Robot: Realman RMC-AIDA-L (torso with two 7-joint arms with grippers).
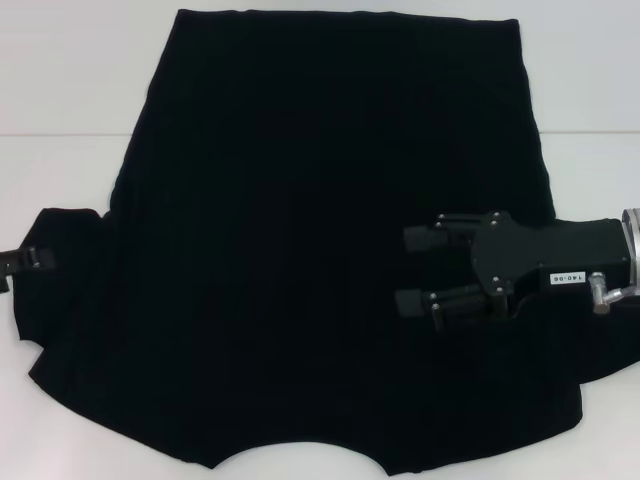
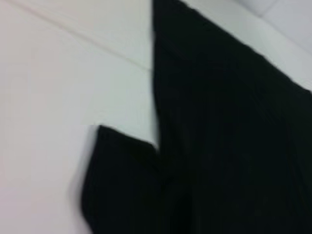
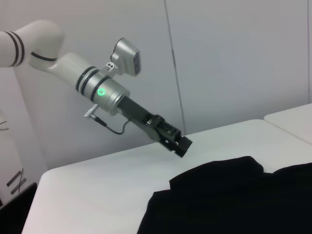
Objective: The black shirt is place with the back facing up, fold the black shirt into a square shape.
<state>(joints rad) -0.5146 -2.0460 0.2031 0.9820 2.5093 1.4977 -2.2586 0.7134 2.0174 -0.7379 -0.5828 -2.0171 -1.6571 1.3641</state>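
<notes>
- The shirt (image 1: 320, 260) lies spread flat on the white table (image 1: 60, 90), neckline toward the robot, hem at the far side. No fold is visible yet.
- The left sleeve (image 1: 65, 240) sticks out past the body of the shirt. The right sleeve area lies under the right arm and is largely hidden.
- The right gripper (image 1: 412, 270) is over the right half of the shirt, pointing toward the centre line. Its two fingers are spread apart and hold nothing. Whether the fingertips touch the cloth cannot be told from the head view.
- The left gripper (image 3: 179, 143) is at the left sleeve edge. In the right wrist view it hovers just above the table, near the sleeve, and its fingers are spread apart, though the angle is poor.
- Risk: black fingers on black cloth give little contrast, so a missed or shallow pinch may pass unnoticed.
- Risk: a pinch taken mid-panel instead of at the edge would lift a bunch of cloth and leave a crooked fold line.
- Risk: if one arm pulls before the other, the shirt may drag across the smooth table and skew, which would spoil the square shape.
</notes>
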